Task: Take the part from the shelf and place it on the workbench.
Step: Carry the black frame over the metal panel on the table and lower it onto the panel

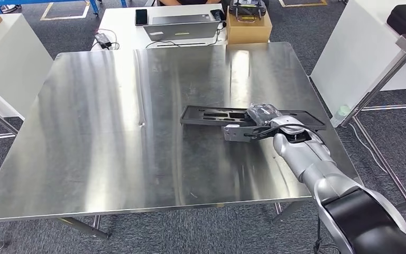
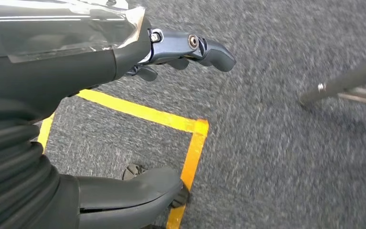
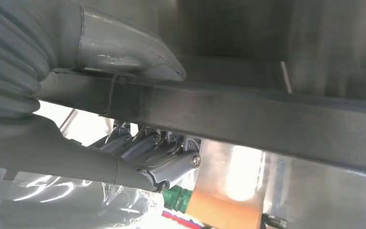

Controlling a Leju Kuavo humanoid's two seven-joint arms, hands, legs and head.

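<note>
- We see the right robot hand [image 1: 267,127] gripping the long black part [image 1: 211,115], thumb on one face and fingers [image 3: 171,164] on the other.
- The part seems to be held up off the steel worktop [image 1: 111,132], near its right edge.
- Our left robot hand [image 2: 190,52] hangs over grey carpet [image 2: 286,162], fingers open, holding nothing.

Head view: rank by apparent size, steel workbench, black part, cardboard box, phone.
1. steel workbench, by far the largest.
2. black part, long and flat, held by the right hand.
3. cardboard box, farther from the camera, so true size is unsure.
4. phone, smallest.
</note>
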